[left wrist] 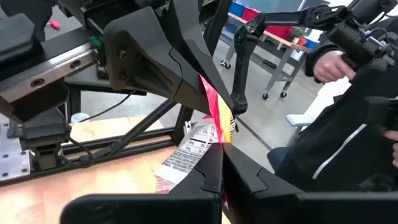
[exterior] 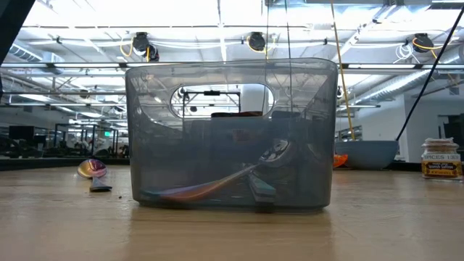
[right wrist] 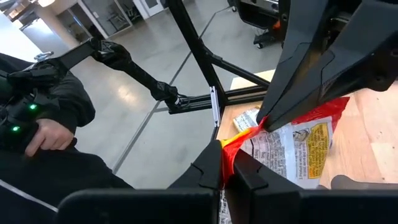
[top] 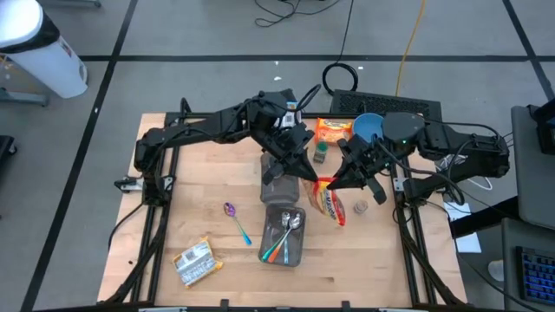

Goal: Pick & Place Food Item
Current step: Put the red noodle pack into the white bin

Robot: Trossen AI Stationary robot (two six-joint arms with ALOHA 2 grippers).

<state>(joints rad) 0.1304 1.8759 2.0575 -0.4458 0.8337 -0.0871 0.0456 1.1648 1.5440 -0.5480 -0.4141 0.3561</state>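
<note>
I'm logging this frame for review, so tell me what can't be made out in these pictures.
- Snack bag: high view, both tools cover its top edge; print too small to read.
- Left tool and right tool: absent from the low view, held too high for its frame.
- Utensils in the bin: low view, blurred by the tinted wall.
- Spice jar: label too small.

Red-and-yellow snack bag [top: 329, 200] with white printed panel; orange packet [top: 332, 130]; blue bowl [top: 368, 126]; purple-bowled spoon [top: 234, 218] with blue handle; smoky grey translucent bin [exterior: 230, 135]; pale wood-grain surface [top: 208, 173].
</note>
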